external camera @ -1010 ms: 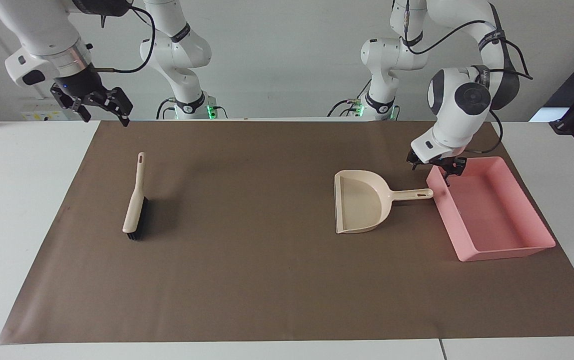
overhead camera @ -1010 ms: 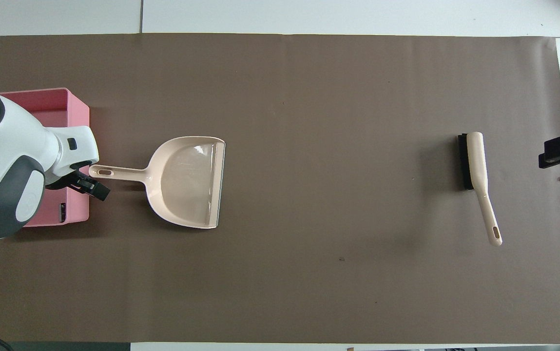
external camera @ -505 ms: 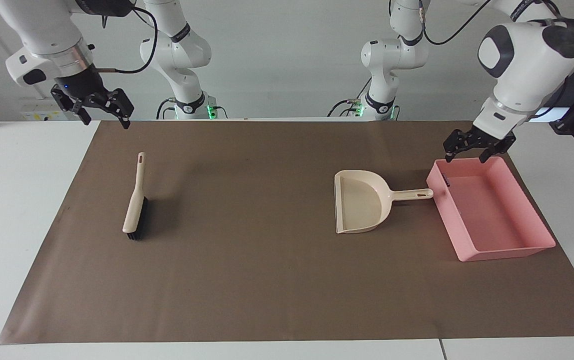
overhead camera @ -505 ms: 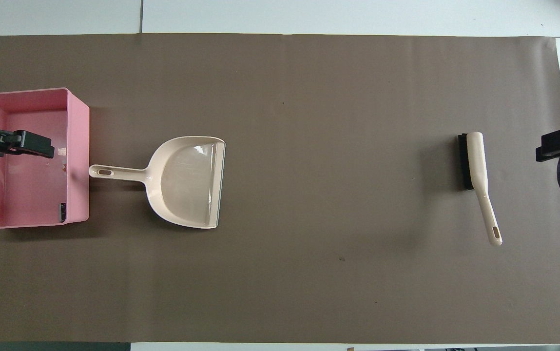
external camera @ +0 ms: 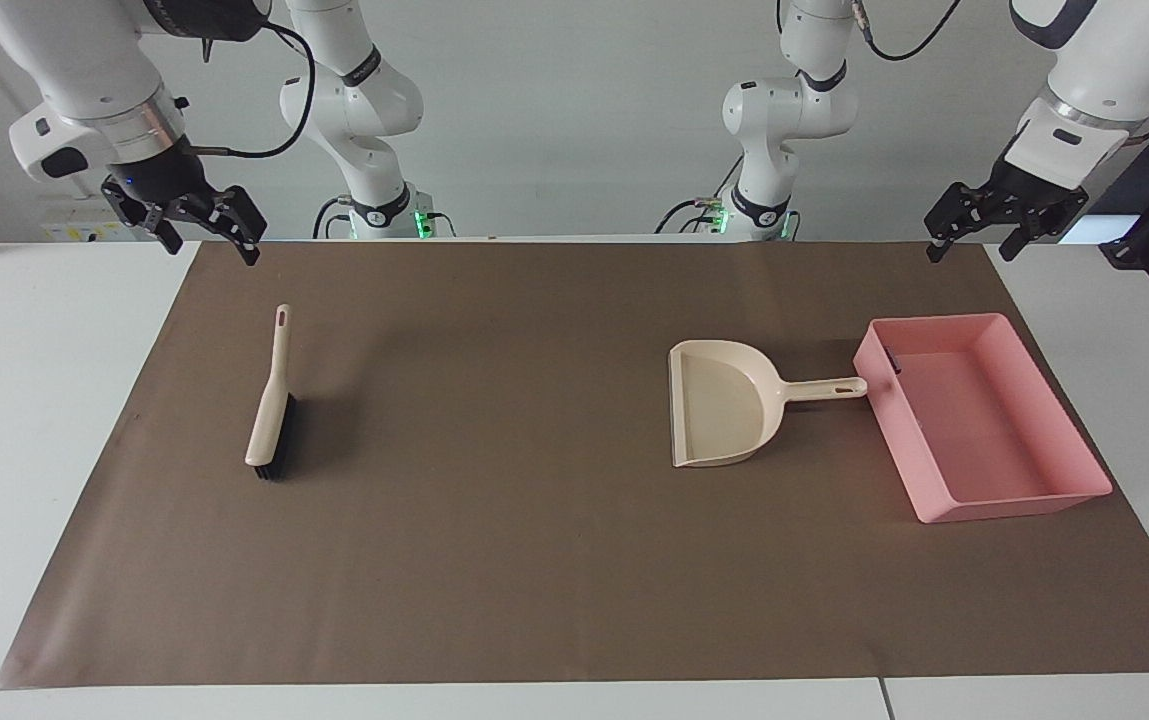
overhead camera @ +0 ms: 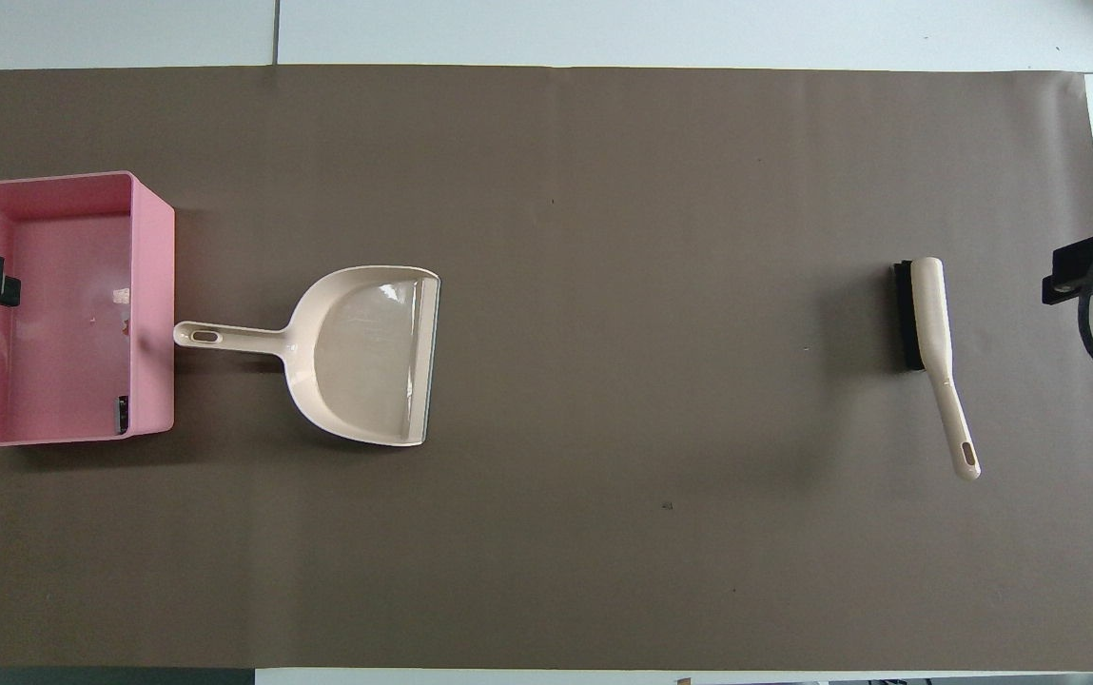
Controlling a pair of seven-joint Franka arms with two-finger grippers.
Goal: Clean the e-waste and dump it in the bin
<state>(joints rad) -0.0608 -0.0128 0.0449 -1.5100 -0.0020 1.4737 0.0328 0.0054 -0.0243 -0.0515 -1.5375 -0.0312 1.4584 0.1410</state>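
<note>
Progress: judged nearly or fully done; the e-waste (overhead camera: pixel 121 416) lies inside the bin (external camera: pixel 1084 492), and no scrap shows on the brown mat (external camera: pixel 494 560).
E-waste position: a black scrap leans in the bin's corner nearest the robots and the dustpan; a pale scrap (overhead camera: pixel 120 296) and a tiny orange fleck lie on the bin floor by the wall beside the dustpan.
Bin: sits on the mat at the left arm's end of the bench (external camera: pixel 54 420).
Dustpan (external camera: pixel 724 405): flat on the mat and looks empty, its handle tip touching or just short of the bin wall.
Brush (external camera: pixel 270 400): on the mat at the right arm's end, untouched by any fingers.
Left gripper (external camera: pixel 974 235): raised high over the bin, fingers spread, holding nothing.
Right gripper (external camera: pixel 206 228): raised over the mat at its own end, fingers spread, empty.
What is left: probably only parking the arms.
Overhead view gives: the bin's floor and the small scraps on it; of the grippers only dark tips at the frame edges.
Facing view gives: both grippers whole and their height above the bench; of the scraps only the black one against the bin wall.
</note>
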